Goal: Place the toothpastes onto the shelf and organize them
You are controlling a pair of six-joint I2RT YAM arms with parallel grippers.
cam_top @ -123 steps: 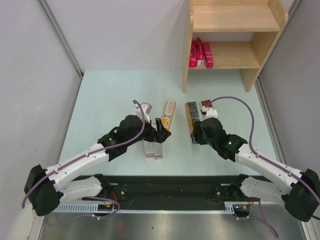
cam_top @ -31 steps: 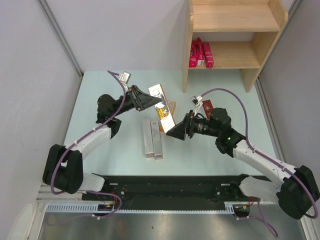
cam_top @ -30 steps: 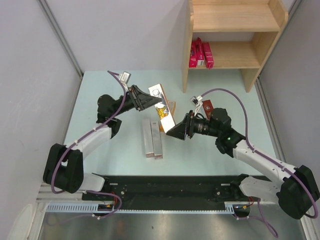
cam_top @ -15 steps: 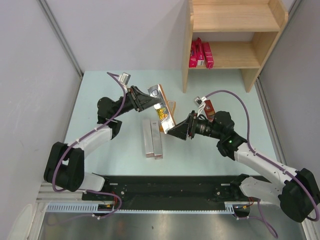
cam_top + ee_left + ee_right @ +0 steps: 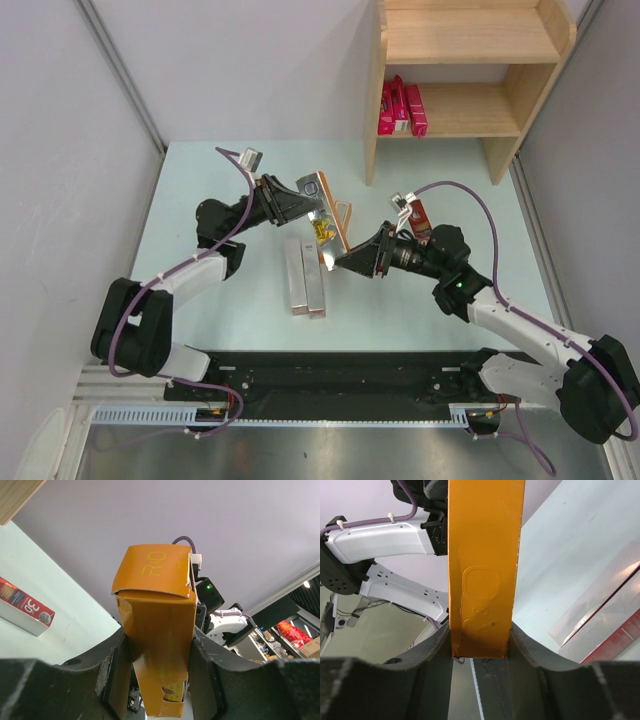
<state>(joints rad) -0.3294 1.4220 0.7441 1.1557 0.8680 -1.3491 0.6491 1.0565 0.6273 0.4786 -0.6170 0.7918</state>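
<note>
An orange-yellow toothpaste carton (image 5: 324, 222) hangs tilted above the table's middle, held at both ends. My left gripper (image 5: 305, 200) is shut on its upper end; in the left wrist view the carton (image 5: 157, 630) fills the gap between the fingers (image 5: 157, 680). My right gripper (image 5: 346, 262) is shut on its lower end, with the carton (image 5: 482, 555) pinched between its fingers (image 5: 481, 650). Two silver-grey cartons (image 5: 305, 278) lie side by side on the table. A gold-tan carton (image 5: 345, 213) lies partly hidden behind the held one. A dark red carton (image 5: 416, 213) lies by the right arm. Three magenta-pink cartons (image 5: 400, 106) stand on the shelf's (image 5: 520, 90) lower board.
The shelf's upper board (image 5: 470, 40) is bare, and so is the right part of the lower board (image 5: 470, 108). Grey walls close in the table on the left (image 5: 60, 200) and right (image 5: 590, 180). The dark red carton (image 5: 25, 612) shows on the table in the left wrist view.
My right gripper has closed on the lower end of the orange-yellow carton. The left gripper has closed on the upper end of the carton, whose orange edge shows.
</note>
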